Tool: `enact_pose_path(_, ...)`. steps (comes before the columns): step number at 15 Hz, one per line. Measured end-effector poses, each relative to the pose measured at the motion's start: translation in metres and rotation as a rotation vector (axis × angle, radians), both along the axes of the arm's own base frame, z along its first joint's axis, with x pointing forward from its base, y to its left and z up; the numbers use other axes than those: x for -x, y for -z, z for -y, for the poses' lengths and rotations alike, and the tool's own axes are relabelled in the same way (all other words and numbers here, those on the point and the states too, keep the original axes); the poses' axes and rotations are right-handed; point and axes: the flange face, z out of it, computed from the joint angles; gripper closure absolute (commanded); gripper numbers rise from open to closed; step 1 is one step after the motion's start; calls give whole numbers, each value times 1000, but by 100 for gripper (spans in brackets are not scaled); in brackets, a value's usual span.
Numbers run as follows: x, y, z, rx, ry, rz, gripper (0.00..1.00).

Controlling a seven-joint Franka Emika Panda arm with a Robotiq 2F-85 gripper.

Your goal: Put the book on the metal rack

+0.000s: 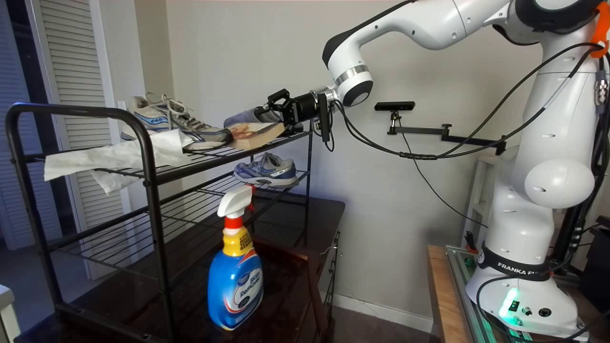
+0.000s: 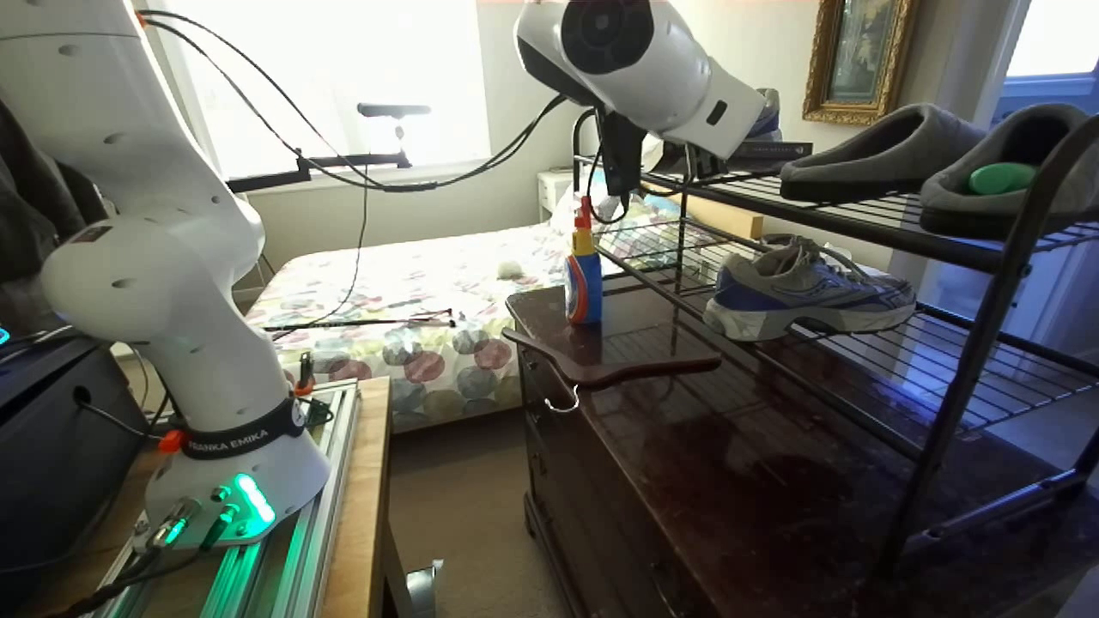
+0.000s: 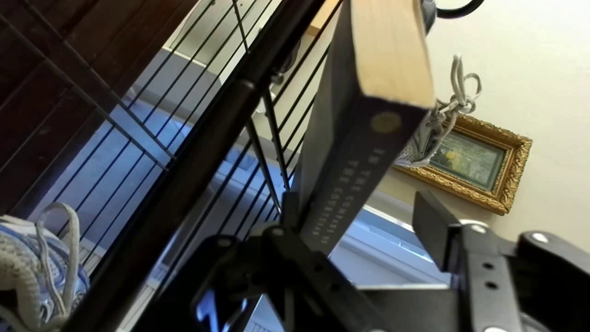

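The book [image 1: 255, 136] has tan page edges, a picture cover and a dark spine. It appears to lie tilted, its gripper end raised, on the top tier of the black metal rack [image 1: 153, 209], near the end by the robot. Its spine shows in an exterior view [image 2: 777, 150] and in the wrist view [image 3: 355, 175]. My gripper [image 1: 282, 114] is at the book's spine end. In the wrist view the jaws [image 3: 362, 216] are open; the book's lower side is beside one finger, and a wide gap separates it from the opposite finger. Whether it touches that nearer finger is unclear.
Sneakers [image 1: 164, 121], white paper [image 1: 119, 155] and grey slippers [image 2: 880, 154] share the top tier. Another sneaker [image 1: 267, 170] sits on the tier below. A blue spray bottle [image 1: 236, 281] and a hanger [image 2: 618, 369] are on the dark dresser [image 2: 730, 446].
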Motion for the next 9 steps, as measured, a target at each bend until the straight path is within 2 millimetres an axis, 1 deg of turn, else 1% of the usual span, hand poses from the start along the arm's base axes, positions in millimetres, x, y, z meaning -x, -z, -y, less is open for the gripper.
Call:
enact_pose_path(2,6,-17,1,43,26,29,0)
enact_pose_path(5,21,-47,0,129,37,123,0)
enact_pose_path(7,36,-55,-3,185,44,153,0)
enact_pose_path(9,53,-50,-6,250,38,141,0)
